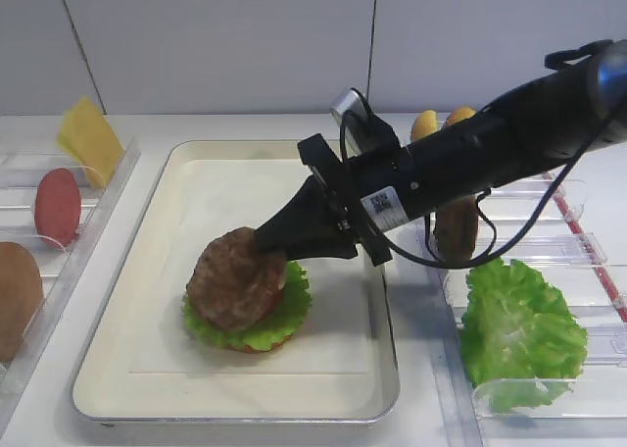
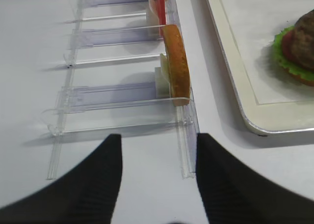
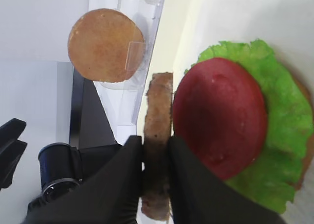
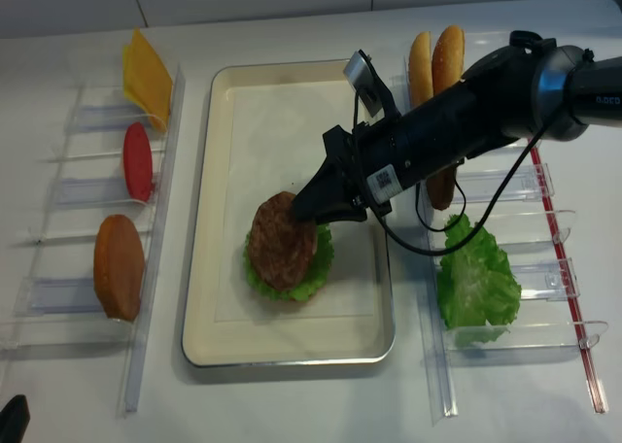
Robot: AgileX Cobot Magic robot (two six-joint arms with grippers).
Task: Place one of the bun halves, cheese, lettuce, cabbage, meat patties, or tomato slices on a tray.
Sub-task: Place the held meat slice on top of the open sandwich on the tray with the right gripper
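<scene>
My right gripper is shut on the rim of a brown meat patty. It holds the patty tilted over a stack on the cream tray. In the right wrist view the patty stands edge-on between the black fingers, beside a red tomato slice that lies on lettuce; a bun edge shows beneath. From above, the patty covers most of the stack. My left gripper is open over bare table, near a bun half in a clear rack.
The left rack holds cheese, a tomato slice and a bun half. The right rack holds two bun halves, another patty and lettuce.
</scene>
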